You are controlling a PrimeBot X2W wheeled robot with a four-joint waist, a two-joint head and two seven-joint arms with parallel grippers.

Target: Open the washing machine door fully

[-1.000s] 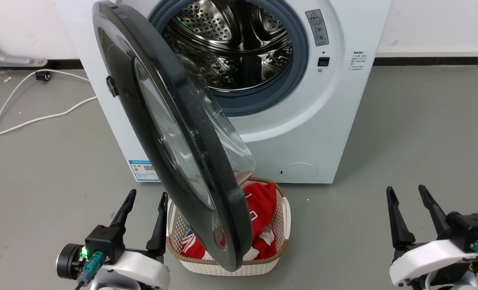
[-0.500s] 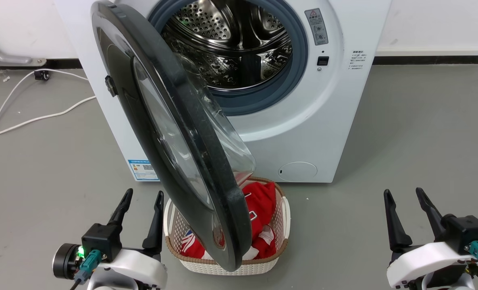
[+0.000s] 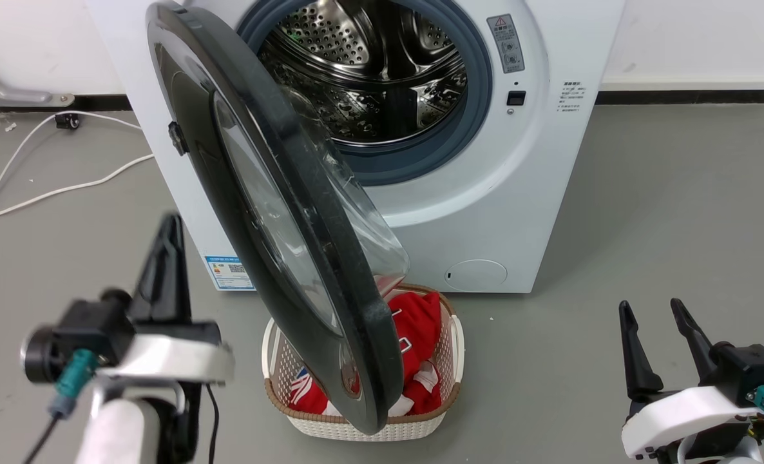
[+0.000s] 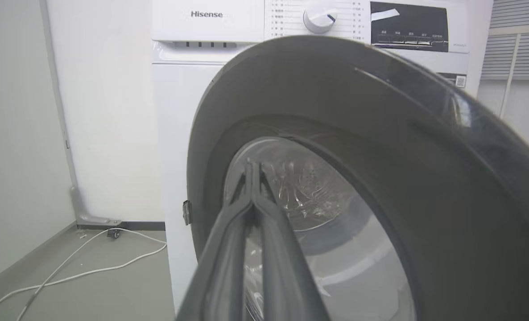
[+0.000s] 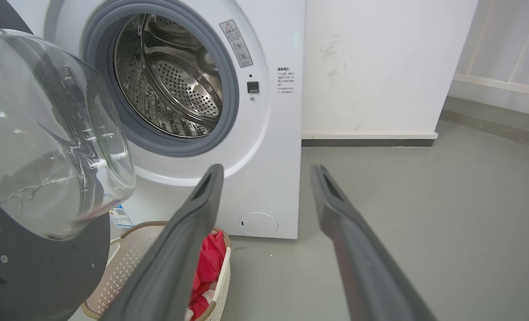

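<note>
Black and glossy, the washing machine door (image 3: 279, 212) stands about half open, swung out on its left-hand hinge so that its rim faces the head camera and its lower edge hangs over the white basket (image 3: 362, 426) of red clothes (image 3: 417, 319). That leaves the steel drum (image 3: 369, 64) of the washing machine (image 3: 549, 161) exposed, but the door is not yet back against the front panel, so the job looks roughly halfway done.

The left gripper (image 3: 169, 235) has its two fingers pressed together with nothing between them. It is held up on the door's outer side, and in its wrist view it points at the glass window, near it but not clearly touching. Fingers shut like this make one stiff prong, which I judge suits hooking or nudging the door's edge better than pinching it.

The right gripper (image 3: 650, 304) sits low on the drum side, well apart from the door, fingers spread and holding nothing, probably kept clear of the swing. A push from the outer face would close the door, so the next contact should come from the free edge or the inner side
</note>
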